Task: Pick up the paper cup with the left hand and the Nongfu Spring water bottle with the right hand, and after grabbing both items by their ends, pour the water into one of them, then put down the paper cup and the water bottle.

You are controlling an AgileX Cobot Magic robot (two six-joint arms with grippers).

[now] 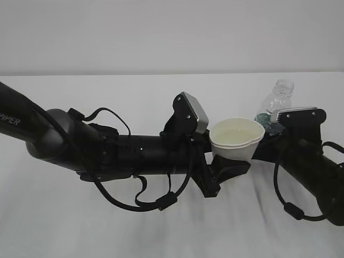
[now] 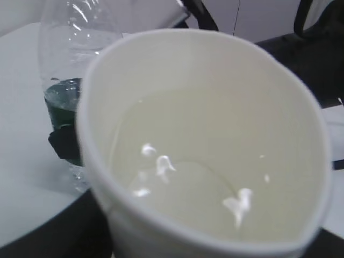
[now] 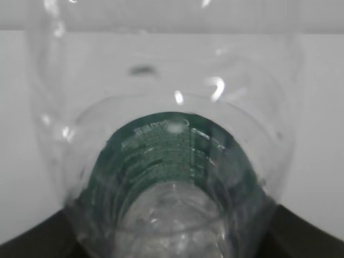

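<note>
2 arms: the left hand (image 1: 228,166) reaches in from the left of the exterior view, the right hand (image 1: 273,129) from the right; their tips meet just right of the middle.
1 cup: the paper cup (image 1: 236,138) is held upright above the table, its lower wall clasped by the left hand's black fingers (image 1: 232,167); the rim is squeezed out of round.
1 bottle: the Nongfu Spring water bottle (image 1: 275,102) stands just behind and to the right of the cup, uncapped neck up and leaning a little to the right, its dark green label band at the level of the right hand.
Left jaws: part-way apart and clamped on the cup.
Right jaws: grasping the bottle at its label band, as far as the exterior view shows; the fingers themselves are mostly hidden behind the cup and the grey box.
Water: the water (image 2: 199,183) lies in the cup, a pale pool with bright glints on its surface; the part of the bottle above the label looks clear and empty.
2 grey boxes: 1 grey-silver box (image 1: 192,112) sits on the left wrist just left of the cup, 1 (image 1: 294,114) on the right wrist beside the bottle.
Cables: black cables (image 1: 161,200) loop under the left arm, 1 more hangs under the right arm.
Surface: 1 white table (image 1: 107,236), plain and matte, runs from the near edge to the far wall.
Room: a pale grey wall (image 1: 134,32) fills the far side.
</note>
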